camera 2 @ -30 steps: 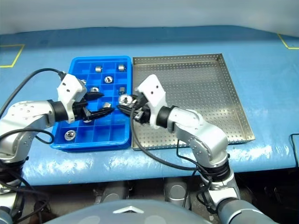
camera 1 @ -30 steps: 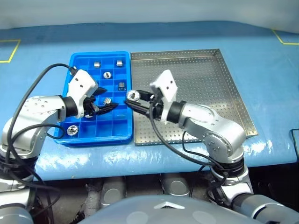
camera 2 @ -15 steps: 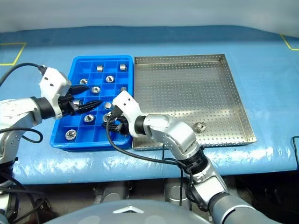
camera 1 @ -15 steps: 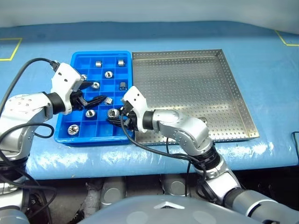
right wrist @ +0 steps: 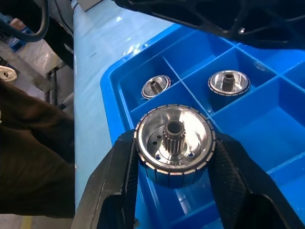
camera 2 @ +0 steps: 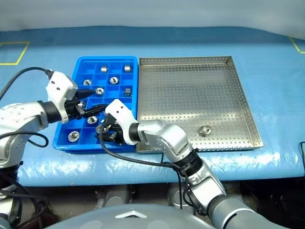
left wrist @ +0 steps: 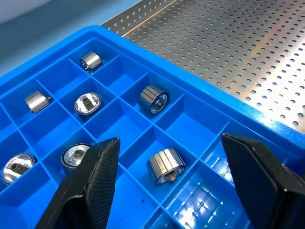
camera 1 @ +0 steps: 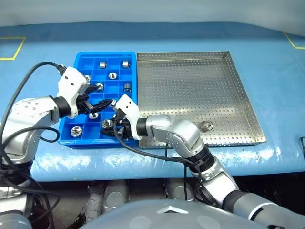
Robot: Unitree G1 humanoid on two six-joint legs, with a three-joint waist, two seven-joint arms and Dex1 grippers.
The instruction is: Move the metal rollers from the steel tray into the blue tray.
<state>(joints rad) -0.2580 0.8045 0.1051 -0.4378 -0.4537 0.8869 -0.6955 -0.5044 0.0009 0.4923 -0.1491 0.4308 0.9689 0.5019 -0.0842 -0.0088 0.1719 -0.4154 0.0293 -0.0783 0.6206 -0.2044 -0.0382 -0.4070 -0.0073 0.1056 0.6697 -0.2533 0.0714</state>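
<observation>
The blue tray (camera 1: 105, 54) lies left of the steel tray (camera 1: 190, 81) and holds several metal rollers (camera 1: 112, 75) in its compartments. One roller (camera 1: 208, 125) lies alone on the steel tray's perforated floor near the front right. My right gripper (camera 1: 108, 127) reaches across to the blue tray's near row, shut on a toothed roller (right wrist: 174, 145) just above a compartment. Behind it, my left gripper (camera 1: 103, 95) hovers open over the blue tray's middle with nothing between its fingers; a roller (left wrist: 165, 165) lies in the compartment below it.
Both trays rest on a blue-covered table (camera 1: 267, 57) with yellow tape marks (camera 1: 12, 50) at the far corners. Black cables (camera 1: 38, 71) loop from both wrists. The table's front edge (camera 1: 157, 160) runs just below the trays.
My right gripper carried its roller left and down, from the seam between the trays to the blue tray's near row. The roller on the steel tray came into sight. The left gripper moved a little left.
</observation>
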